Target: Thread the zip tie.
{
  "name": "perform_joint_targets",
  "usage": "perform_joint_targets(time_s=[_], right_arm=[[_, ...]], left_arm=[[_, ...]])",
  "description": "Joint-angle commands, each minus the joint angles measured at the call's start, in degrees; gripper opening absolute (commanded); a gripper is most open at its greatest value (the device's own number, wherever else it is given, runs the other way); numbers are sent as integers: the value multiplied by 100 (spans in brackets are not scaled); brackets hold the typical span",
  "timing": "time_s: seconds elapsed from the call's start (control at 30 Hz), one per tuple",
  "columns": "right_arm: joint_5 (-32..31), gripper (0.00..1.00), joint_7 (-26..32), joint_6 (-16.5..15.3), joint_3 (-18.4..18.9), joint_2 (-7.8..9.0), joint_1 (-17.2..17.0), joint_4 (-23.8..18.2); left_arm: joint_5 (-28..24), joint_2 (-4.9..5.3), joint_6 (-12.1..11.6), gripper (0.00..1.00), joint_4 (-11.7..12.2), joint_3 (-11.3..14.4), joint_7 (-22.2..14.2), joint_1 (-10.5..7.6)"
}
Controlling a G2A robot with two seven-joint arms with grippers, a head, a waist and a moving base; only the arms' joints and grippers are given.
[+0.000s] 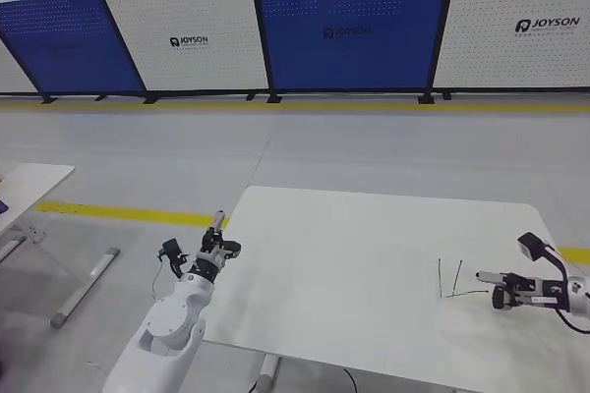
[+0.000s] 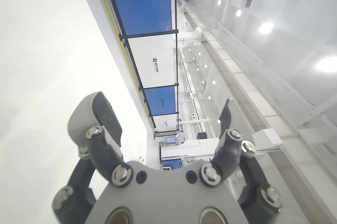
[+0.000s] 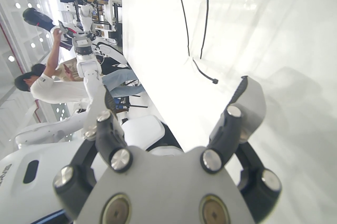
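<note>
Near the right edge of the worktop (image 1: 354,246) lie three black zip ties (image 3: 204,22). They are loose and flat, and none is looped yet. Two run almost side by side with their tails drawing together. The third zip tie (image 3: 206,75) lies slanted just beside those tails, its head end closest to my right fingers (image 1: 490,283).

I hold those fingers spread wide and empty, well above the worktop and aimed at the ties. I think that is the sensible stance, since a thin strap lying flat leaves little to pinch and I want room on both sides of it before closing.

My left fingers (image 1: 218,224) are parted too and grip nothing. They sit at the worktop's left edge, well apart from the ties, tilted toward the far partitions rather than the surface. I take that as waiting out of the way, because threading needs one set of fingers to steady the head while the other feeds the tail.

Nothing is picked up, so the task has barely begun — my main worry is the strap sliding away as I pinch.
</note>
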Motion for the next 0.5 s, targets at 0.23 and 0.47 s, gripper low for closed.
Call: perform_joint_targets(time_s=[0.23,0.47], right_arm=[[71,100,0,-62,-360,-29,279,427],[252,100,0,19,-321,-31,210,389]], left_arm=[[0,0,0,100,0,0,0,0],[0,0,0,100,0,0,0,0]])
